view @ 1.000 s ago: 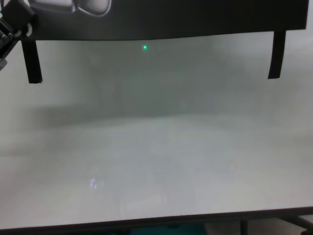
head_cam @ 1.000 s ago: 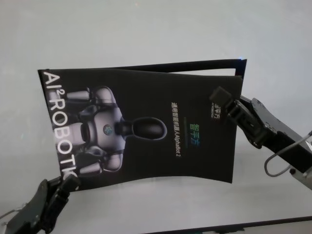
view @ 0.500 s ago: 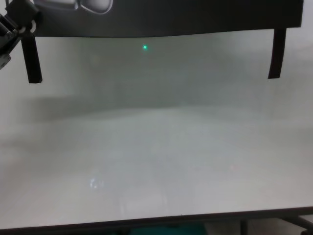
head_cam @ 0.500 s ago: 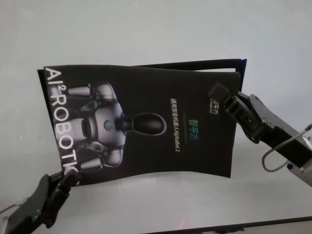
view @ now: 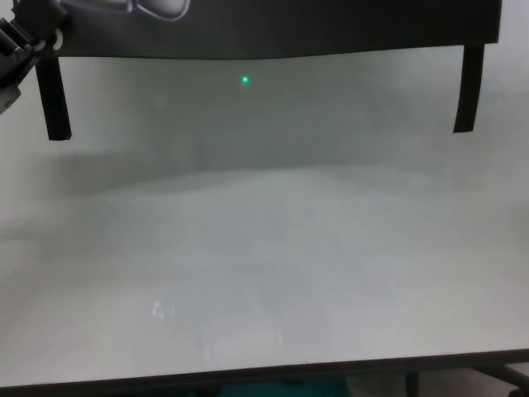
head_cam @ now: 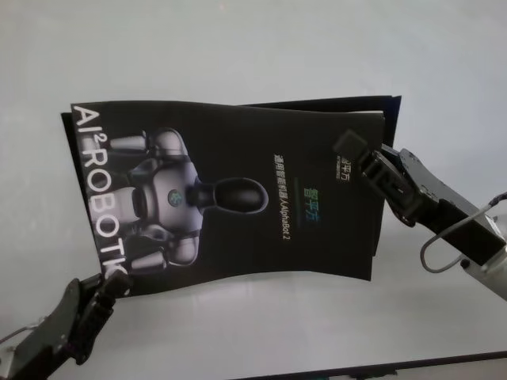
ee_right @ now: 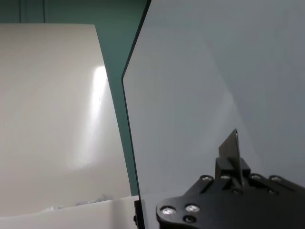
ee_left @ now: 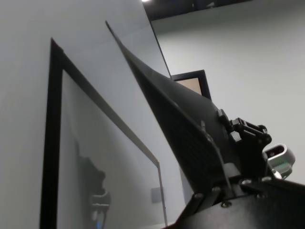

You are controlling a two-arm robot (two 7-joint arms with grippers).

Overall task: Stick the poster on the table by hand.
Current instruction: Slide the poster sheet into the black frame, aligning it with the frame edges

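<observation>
White glossy table, thin dark near edge, top bare but for black tape

Glossy black paper poster, smooth, faintly glossy white table; matt black tape strips

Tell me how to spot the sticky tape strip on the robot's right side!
Find the wide white table, then the big black poster held above it. Past the poster's lower edge two narrow black strips show on the table. Yours is the right strip; the left strip lies flat by the left gripper.
</observation>
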